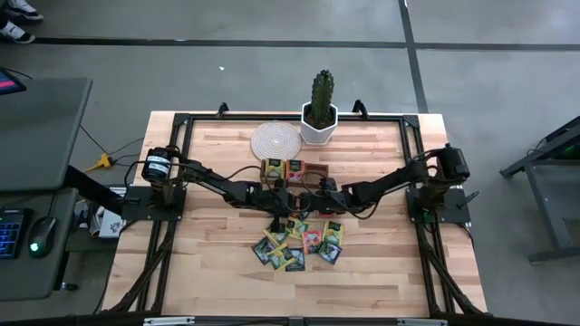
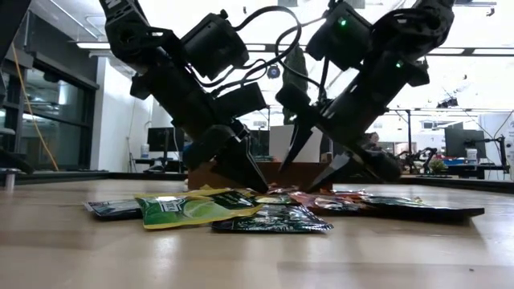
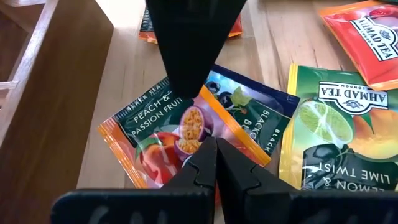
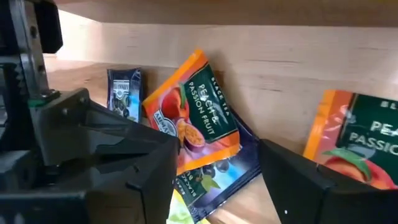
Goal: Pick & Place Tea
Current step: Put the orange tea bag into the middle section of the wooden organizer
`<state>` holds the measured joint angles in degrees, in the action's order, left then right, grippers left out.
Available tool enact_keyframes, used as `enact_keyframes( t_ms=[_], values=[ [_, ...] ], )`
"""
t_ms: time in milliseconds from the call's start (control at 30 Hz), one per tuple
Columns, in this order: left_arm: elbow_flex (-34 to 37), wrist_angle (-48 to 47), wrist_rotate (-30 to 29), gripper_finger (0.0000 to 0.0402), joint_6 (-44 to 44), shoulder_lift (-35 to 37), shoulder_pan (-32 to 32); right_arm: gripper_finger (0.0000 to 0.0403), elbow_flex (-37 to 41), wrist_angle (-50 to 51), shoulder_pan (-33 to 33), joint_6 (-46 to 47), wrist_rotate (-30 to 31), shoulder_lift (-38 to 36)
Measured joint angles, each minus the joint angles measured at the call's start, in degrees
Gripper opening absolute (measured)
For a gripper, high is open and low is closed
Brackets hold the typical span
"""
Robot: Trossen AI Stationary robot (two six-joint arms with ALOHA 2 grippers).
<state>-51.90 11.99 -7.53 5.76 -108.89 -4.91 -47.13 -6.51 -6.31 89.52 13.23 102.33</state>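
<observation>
Tea (image 3: 180, 127) should be straddled squarely by the half-open, empty right gripper (image 2: 320, 160); left gripper (image 3: 214, 165) is shut, empty.

Two black jointed arms, looped black cables, wedge-shaped finger tips (matte), green indicator light on one wrist

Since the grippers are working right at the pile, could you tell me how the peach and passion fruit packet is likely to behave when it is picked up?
The peach and passion fruit packet looks thin and flat, so probably light and floppy. Its glossy wrapper may slip. It overlaps the blackcurrant packet, which might shift with it.
</observation>
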Motion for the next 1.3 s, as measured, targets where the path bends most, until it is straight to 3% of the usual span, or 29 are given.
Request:
enact_keyframes(
  t_ms=[533, 1167, 1300],
  values=[
    [0.04, 0.02, 0.72, 0.0000, -0.12, -0.03, 0.00, 0.0169, 0.07, -1.98, 1.50, -1.06, -0.17, 0.26],
    [0.04, 0.00, 1.51, 0.0000, -0.09, -0.06, -0.02, 0.0012, 0.07, -1.93, 1.89, -3.43, -1.48, 0.26],
    [0.04, 0.00, 1.99, 0.0000, 0.00, -0.06, -0.01, 0.0006, 0.07, -1.94, 1.87, -4.46, -1.70, 0.26]
  ],
)
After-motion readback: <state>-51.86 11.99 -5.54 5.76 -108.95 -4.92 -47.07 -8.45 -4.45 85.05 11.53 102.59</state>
